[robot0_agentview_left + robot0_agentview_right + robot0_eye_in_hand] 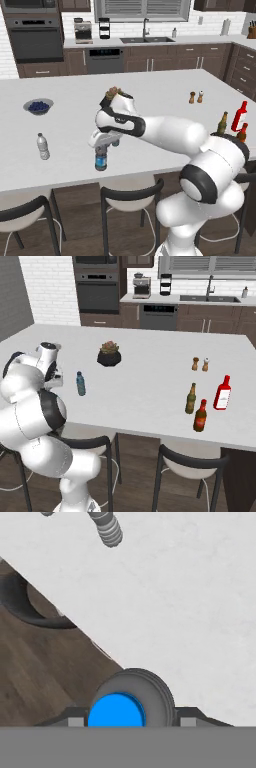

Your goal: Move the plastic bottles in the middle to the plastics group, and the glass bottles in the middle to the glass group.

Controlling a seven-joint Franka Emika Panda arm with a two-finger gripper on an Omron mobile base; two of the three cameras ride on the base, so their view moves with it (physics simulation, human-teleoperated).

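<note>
My gripper (101, 149) is shut around the top of a see-through plastic bottle (101, 160) with a blue label. It stands upright near the counter's front edge. In the hand view its blue cap (116, 711) sits between my fingertips (75, 721). The pale blue plastic bottle (80, 383) stands further back on the counter. The white-capped clear bottle (43, 146) (107, 529) of the plastics group stands to the left. At the right end the tall red bottle (240, 116) (222, 392) and gold-necked dark bottle (222, 123) (191, 398) stand beside the small brown red-necked glass bottle (242, 133) (200, 416).
A bowl of blueberries (38, 106) sits at the back left and a potted plant (114, 92) (109, 353) mid-counter. Salt and pepper shakers (196, 97) (200, 364) stand toward the right. Dark stools (131, 197) (190, 461) line the counter's front edge (75, 624).
</note>
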